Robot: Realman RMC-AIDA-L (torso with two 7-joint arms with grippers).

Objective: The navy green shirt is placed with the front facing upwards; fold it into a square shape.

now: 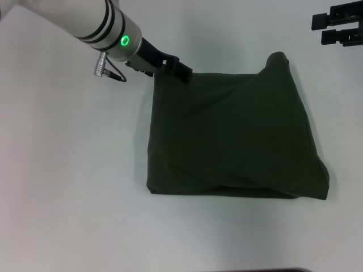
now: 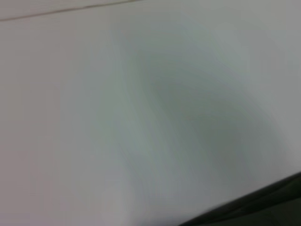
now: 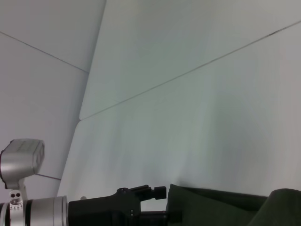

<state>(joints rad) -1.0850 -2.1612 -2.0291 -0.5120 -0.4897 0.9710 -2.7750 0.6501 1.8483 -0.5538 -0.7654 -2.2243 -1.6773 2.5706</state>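
Head view: shirt (image 1: 235, 133) folded near-square on table (image 1: 68, 187). Left gripper (image 1: 180, 70) at far left corner, grip unclear. Right gripper (image 1: 338, 25) parked. Square corner, smooth bulge.

We see the navy green shirt (image 1: 238, 136) as soft matt cloth, plain and dark, with shallow creases and rounded folded edges. The desk (image 1: 68, 187) under it looks smooth and pale, with a faint satin sheen and a thin seam line in the right wrist view. The left pincer (image 1: 180, 70) looks like matt black plastic where it meets the cloth; the arm behind it is brushed silvery metal with glossy black bands. The right pincer (image 1: 338, 24) is matt black too.
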